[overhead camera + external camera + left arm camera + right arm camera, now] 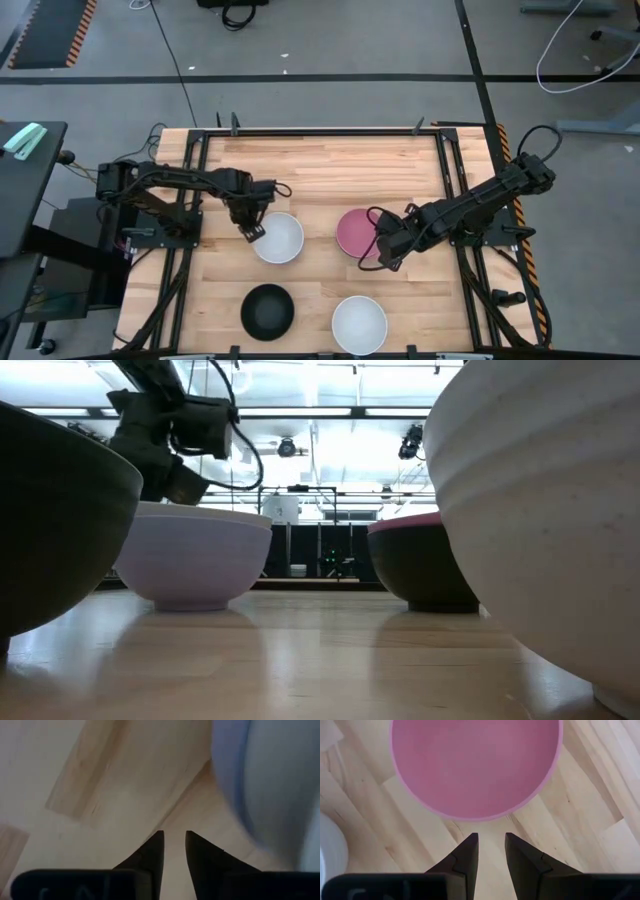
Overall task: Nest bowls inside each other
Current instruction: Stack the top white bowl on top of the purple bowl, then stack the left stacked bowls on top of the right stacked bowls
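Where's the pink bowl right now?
In the high view the pink bowl sits right of the table's middle, just beside the right gripper, with a white bowl nearer the front edge.

A: The bench (320, 165) is pale wood in long planks, smooth with a soft sheen. The pink bowl (475, 765) near its middle?

B: Smooth and matt inside, like glazed ceramic or plastic. Beside it the lavender bowl (278, 238) looks smooth too. The black bowl (267, 310) is matt, and both tools are dark plastic.
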Robot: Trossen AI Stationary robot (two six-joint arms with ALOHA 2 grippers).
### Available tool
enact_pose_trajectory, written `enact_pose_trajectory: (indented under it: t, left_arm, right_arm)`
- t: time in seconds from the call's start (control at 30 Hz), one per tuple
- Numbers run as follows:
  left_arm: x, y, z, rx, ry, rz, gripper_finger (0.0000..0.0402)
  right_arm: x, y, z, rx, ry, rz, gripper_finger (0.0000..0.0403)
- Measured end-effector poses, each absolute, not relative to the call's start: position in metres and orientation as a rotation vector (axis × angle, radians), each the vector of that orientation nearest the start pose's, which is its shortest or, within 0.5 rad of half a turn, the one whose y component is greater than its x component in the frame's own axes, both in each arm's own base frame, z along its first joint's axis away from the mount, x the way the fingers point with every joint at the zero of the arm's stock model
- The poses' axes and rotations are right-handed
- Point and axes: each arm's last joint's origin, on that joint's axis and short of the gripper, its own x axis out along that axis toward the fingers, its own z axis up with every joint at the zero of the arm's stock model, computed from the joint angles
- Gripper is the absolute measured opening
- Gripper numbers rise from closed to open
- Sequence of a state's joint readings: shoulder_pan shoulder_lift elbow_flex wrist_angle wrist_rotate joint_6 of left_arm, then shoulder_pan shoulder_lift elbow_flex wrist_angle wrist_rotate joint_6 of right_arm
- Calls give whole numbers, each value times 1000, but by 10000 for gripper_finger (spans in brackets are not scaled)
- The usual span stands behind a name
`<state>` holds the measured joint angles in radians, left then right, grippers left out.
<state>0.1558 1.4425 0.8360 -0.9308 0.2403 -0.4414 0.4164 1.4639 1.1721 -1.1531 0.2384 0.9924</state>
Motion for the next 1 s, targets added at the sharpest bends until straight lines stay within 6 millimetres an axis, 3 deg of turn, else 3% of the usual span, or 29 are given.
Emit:
enact_pose_trajectory:
  t: [0.4,0.77,1.0]
  left_arm:
    - [248,33,183,-652,1258,149,57]
    - [249,59,186,-674,1164,198,54]
    - [251,70,215,-687,1192,215,63]
  right_arm:
    - [237,96,258,346,1245,-537,104]
    - [240,97,259,338,1217,-527,104]
    - [240,96,259,331,1215,-529,104]
